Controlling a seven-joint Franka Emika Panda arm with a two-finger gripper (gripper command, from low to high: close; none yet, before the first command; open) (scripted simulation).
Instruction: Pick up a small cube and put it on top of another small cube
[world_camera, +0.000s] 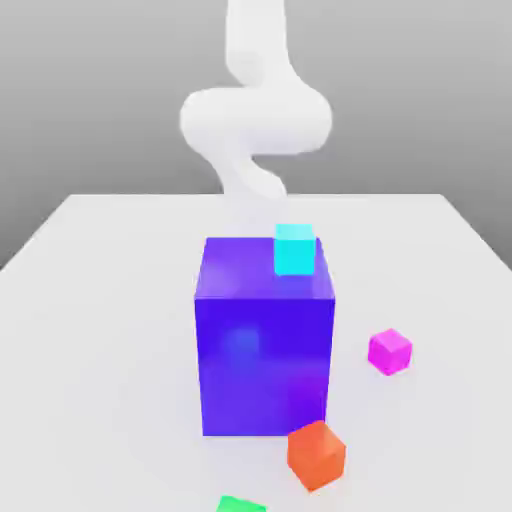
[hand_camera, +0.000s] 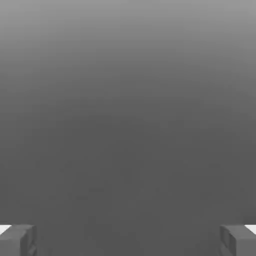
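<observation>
A pale, near-white desk (world_camera: 110, 300) is seen in the exterior view, its matte top spread from the lower edge up to a straight far edge just above the middle of the picture. The side edges are angled inward toward 12 o'clock. Behind it, a plain grey backdrop (world_camera: 90, 90) is shown, evenly shaded. Soft, diffuse light is cast, and only faint shadows are left on the desk. In the hand view a smooth grey gradient (hand_camera: 128, 100) is seen, lighter toward 12 o'clock, darker toward 6.

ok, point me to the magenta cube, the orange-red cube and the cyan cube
magenta cube (world_camera: 389, 351), exterior view, centre of its near faces
orange-red cube (world_camera: 316, 455), exterior view, front corner edge
cyan cube (world_camera: 294, 250), exterior view, front face
</observation>
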